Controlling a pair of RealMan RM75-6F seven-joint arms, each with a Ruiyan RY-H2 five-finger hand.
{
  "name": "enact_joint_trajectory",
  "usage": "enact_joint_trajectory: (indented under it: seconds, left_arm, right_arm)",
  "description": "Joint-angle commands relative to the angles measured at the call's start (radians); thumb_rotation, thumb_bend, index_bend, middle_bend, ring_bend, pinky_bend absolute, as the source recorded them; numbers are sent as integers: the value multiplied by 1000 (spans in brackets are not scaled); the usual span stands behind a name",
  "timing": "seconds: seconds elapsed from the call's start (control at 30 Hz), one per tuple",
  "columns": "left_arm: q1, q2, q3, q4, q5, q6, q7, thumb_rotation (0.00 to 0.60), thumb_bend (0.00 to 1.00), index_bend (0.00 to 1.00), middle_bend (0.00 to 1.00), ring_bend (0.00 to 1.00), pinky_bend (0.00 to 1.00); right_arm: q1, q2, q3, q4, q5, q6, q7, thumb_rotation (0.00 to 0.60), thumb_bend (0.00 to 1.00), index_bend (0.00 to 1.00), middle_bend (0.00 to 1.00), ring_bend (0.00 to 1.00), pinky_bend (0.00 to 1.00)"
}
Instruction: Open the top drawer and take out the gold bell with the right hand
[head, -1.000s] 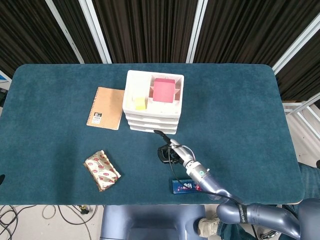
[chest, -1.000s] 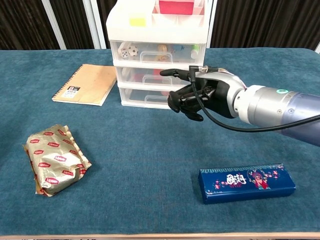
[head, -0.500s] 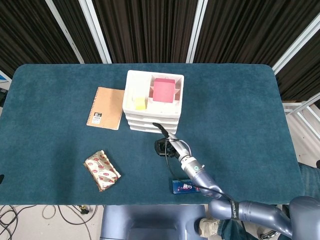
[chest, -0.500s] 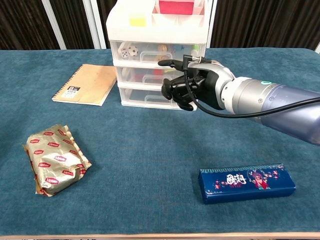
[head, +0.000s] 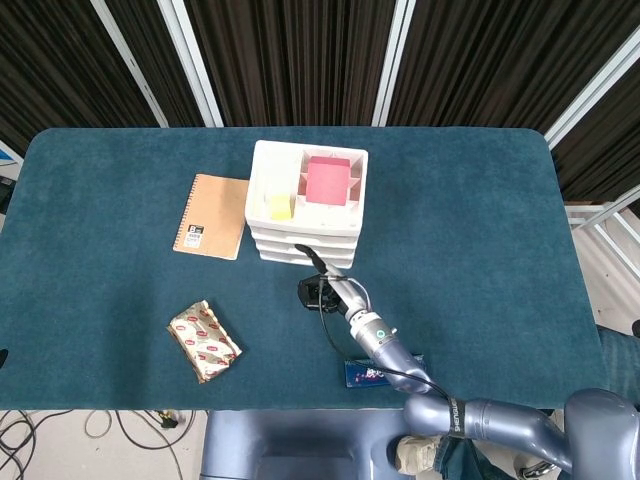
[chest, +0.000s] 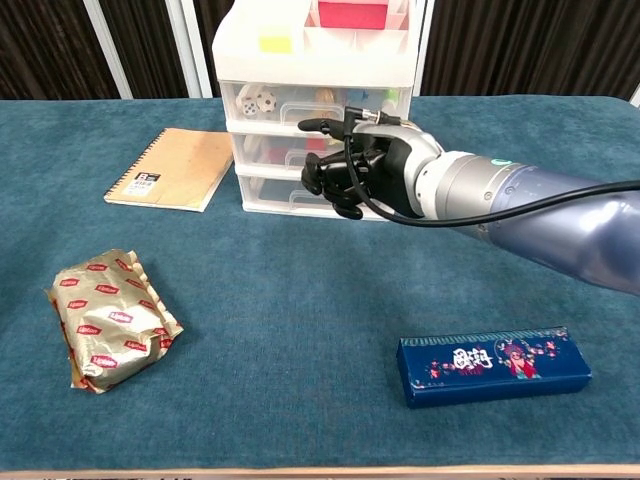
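White drawer unit (chest: 315, 60): top drawer (chest: 315, 103) not yet opened. Right hand (chest: 358, 175) is held at its front, fingers curled, nothing gripped. Gold bell is presumed inside, not clearly identified.

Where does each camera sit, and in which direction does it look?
Head view: high above the table's near edge, looking steeply down on the table, the drawer unit from above; the right arm and right hand show.
Chest view: low at the near edge, looking across at the drawer fronts; the right hand shows.
Both share: the notebook, foil pack, blue box, drawer unit, right hand.
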Motion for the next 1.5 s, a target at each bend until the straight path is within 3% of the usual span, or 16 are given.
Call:
enact_joint_trajectory:
  seconds: [0.03, 0.53, 1.5]
  left_arm:
    - [1, 1, 0, 0, -1, 1, -2, 600, 253, 113, 1, 7, 0]
    - [1, 4, 0, -3, -1, 0, -6, 600, 253, 113, 2, 7, 0]
    - [2, 7, 1, -5, -1, -1, -6, 600, 253, 116, 2, 7, 0]
  right_arm:
    - [6, -7, 7, 6, 17, 3, -14, 600, 719, 0, 752, 851, 864]
    - [35, -53, 30, 10, 168, 55, -142, 600, 737, 0, 752, 853, 864]
    - [25, -47, 62, -16, 181, 52, -162, 600, 743, 0, 754, 858, 865]
